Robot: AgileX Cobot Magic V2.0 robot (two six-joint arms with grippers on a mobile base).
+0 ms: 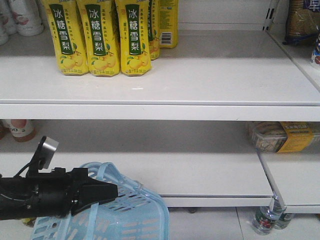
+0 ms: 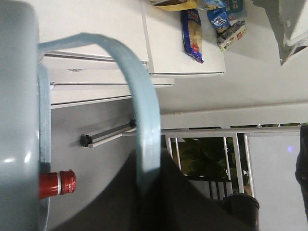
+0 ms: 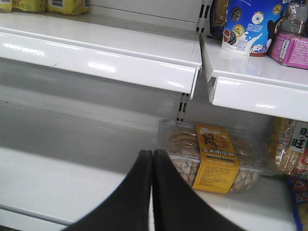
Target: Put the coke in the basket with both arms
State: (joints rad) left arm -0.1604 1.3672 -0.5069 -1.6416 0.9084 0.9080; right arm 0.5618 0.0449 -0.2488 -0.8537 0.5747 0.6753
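The light blue basket hangs at the lower left of the front view, below the lower shelf. My left gripper is shut on its handle. In the left wrist view the handle runs between my jaws, and my left gripper is clamped on it. The basket's wall fills the left edge. The coke shows only as a red cap sticking out past the basket's rim. My right gripper is shut and empty, pointing at the lower shelf. It does not show in the front view.
Yellow cartons stand on the upper shelf. A clear box of biscuits lies on the lower shelf just ahead of my right gripper; it also shows in the front view. Bottles stand on the bottom shelf at the right.
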